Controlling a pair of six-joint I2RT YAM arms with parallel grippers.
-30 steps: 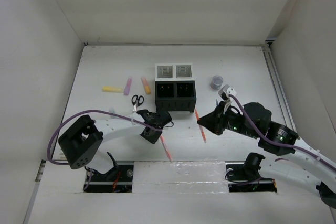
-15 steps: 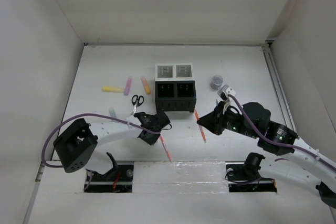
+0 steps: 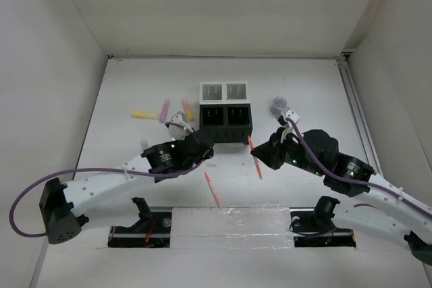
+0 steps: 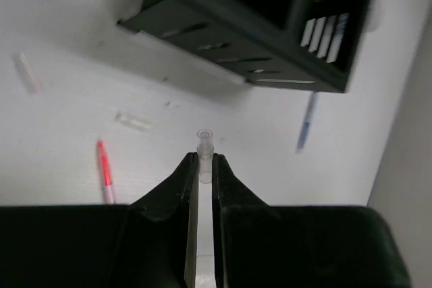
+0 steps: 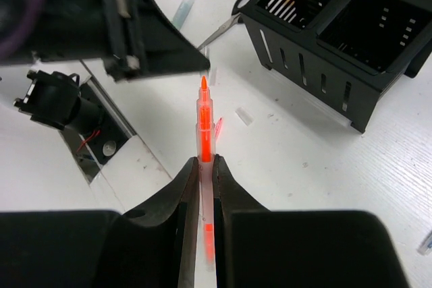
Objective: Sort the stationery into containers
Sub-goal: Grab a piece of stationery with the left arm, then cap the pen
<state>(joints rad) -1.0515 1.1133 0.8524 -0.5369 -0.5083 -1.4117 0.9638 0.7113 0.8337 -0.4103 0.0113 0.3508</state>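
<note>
My right gripper [image 3: 260, 158] [image 5: 204, 161] is shut on a thin orange pen [image 5: 204, 109], held above the table in front of the black containers [image 3: 226, 123] [image 5: 337, 38]. My left gripper [image 3: 204, 152] [image 4: 204, 158] is shut on a small clear pen cap [image 4: 204, 138], just in front of the left black container [image 4: 256, 25]. Two white containers [image 3: 224, 91] stand behind the black ones. A red pen [image 3: 212, 189] [image 4: 104, 170] lies on the table. A blue-grey pen [image 4: 306, 123] lies near the black block. The scissors [image 5: 229, 21] show beside the block.
Yellow [image 3: 143, 114], pink [image 3: 164, 109] and orange [image 3: 187, 108] highlighters lie left of the containers. A pale highlighter [image 3: 144, 143] lies nearer the left arm. A round grey item [image 3: 278, 104] sits right of the block. A loose clear cap [image 5: 244, 117] lies on the table.
The left arm has risen and its gripper has swung right toward the black container's front. My right gripper has barely moved with the orange pen.
</note>
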